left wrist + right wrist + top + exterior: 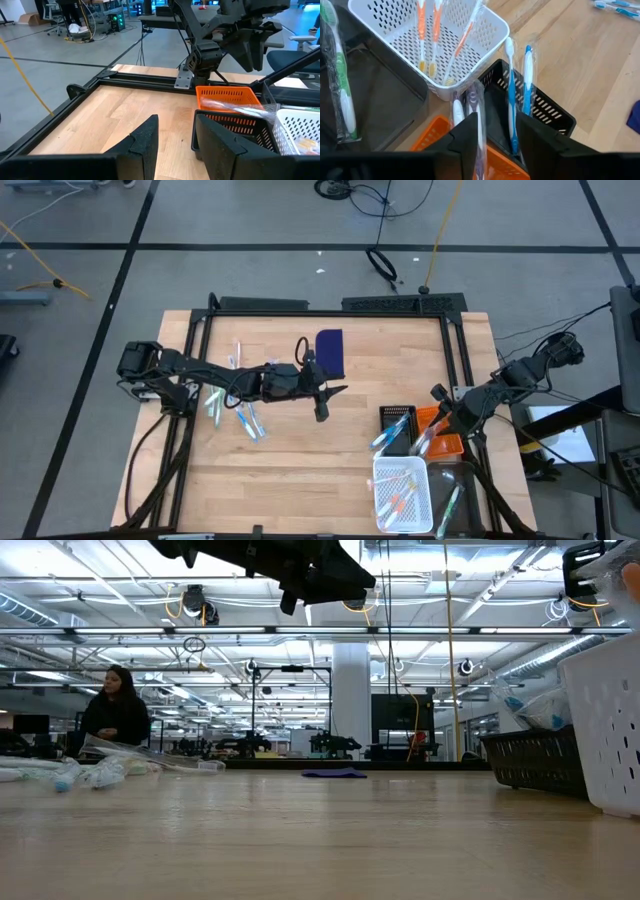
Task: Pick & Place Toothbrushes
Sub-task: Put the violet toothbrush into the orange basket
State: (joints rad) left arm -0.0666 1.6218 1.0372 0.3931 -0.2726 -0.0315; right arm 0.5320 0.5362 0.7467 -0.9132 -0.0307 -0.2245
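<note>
Several wrapped toothbrushes (235,408) lie loose on the table's left part. My left gripper (175,127) hovers open over mid-table (322,408), with nothing between its fingers. My right gripper (496,120) is open above the baskets at the right (437,412). A wrapped white-and-purple toothbrush (475,107) stands in the orange basket (427,132), between the fingers. Two blue toothbrushes (511,90) stand in the black basket (555,112). Orange ones (436,35) lie in the white basket (380,25). A green one (340,85) rests in a dark bin. My right gripper points slanting down over the orange basket. The white-and-purple toothbrush's wrapper (479,125) runs close along the inner side of one finger (465,135). I cannot tell whether the finger touches it.
A dark blue flat rectangle (330,352) lies at the far middle. The baskets cluster at the near right corner (402,492). A black frame rail (320,312) borders the table. A person (115,710) stands beyond the far edge. Bare wood lies in the near middle.
</note>
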